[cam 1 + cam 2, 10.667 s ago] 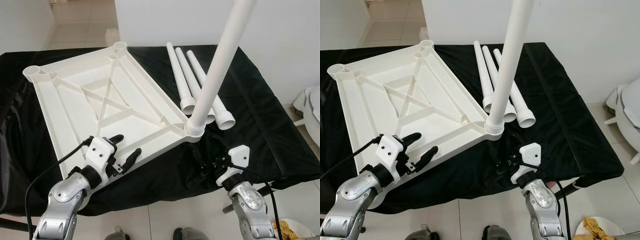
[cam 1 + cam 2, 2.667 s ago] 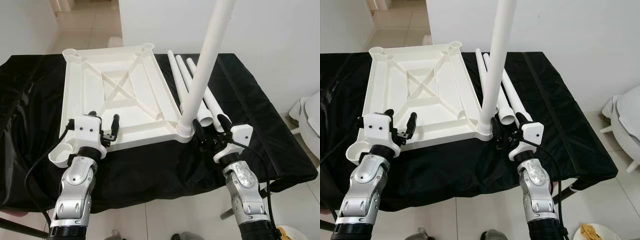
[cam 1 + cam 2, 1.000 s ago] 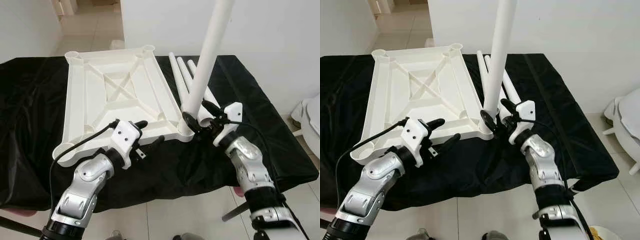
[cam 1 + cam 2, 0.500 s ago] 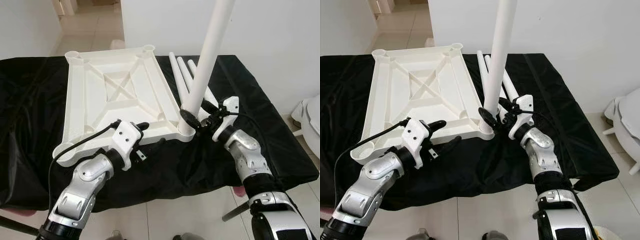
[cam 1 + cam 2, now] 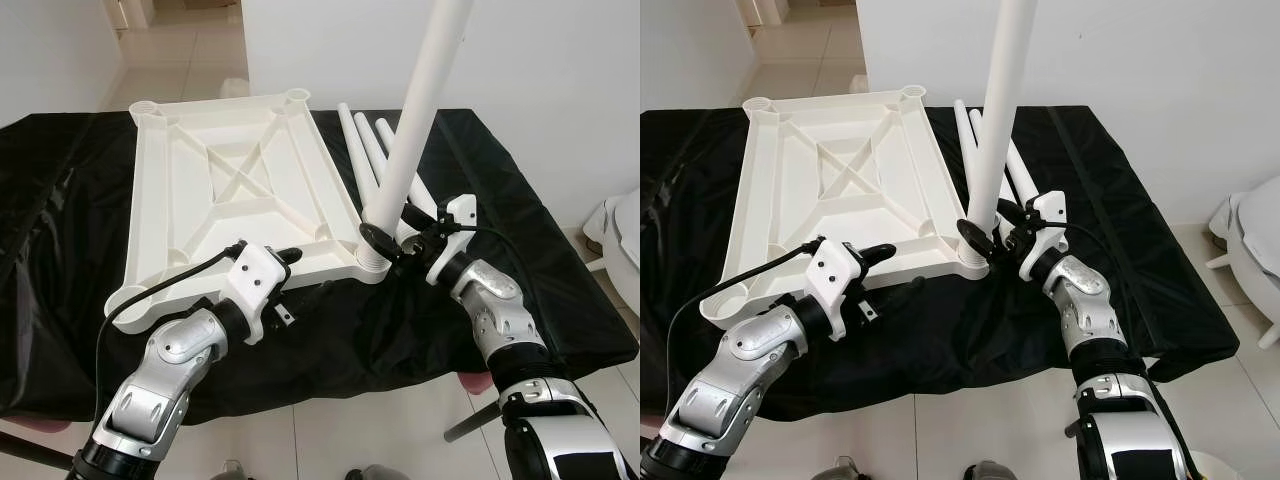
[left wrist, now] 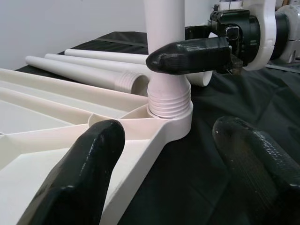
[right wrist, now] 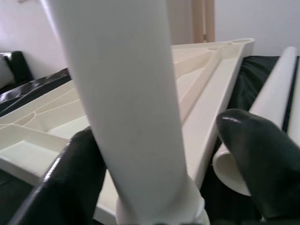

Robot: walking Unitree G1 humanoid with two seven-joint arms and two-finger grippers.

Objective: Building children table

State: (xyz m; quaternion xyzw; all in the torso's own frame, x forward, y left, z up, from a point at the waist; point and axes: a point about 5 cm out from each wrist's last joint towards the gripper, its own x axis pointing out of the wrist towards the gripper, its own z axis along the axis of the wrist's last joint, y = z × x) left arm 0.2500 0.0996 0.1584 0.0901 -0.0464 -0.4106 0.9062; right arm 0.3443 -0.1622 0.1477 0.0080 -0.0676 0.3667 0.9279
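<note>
Tabletop: (image 5: 225, 200) a white moulded-plastic rectangle lying underside up on the black cloth (image 5: 520, 230), ribbed with a raised rim, a crossed brace in the middle and a round socket at each corner.
Fitted leg: (image 5: 415, 110) a smooth, round white tube standing in the socket at the tabletop's 5 o'clock corner, leaning slightly toward 1 o'clock; its base shows ridged screw threads just above the socket collar.
Loose legs: (image 5: 362, 160) three more white tubes lying side by side on the cloth at 3 o'clock of the tabletop, open threaded ends toward the robot.
Right gripper: (image 5: 992, 234) its rounded matte-black fingers are spread on either side of the fitted leg, low down near the threads; one finger lies against the tube, the other stands off it with a gap.
Left gripper: (image 5: 298, 275) at 6 o'clock of the tabletop, fingers apart and clasping nothing; one fingertip (image 5: 284, 256) rests over the near rim, the other over the cloth just off the edge.
Cloth: black, slightly glossy and creased, draped over the table's edges.
Floor: (image 5: 190, 40) pale tiles beyond the table at 12 o'clock.
</note>
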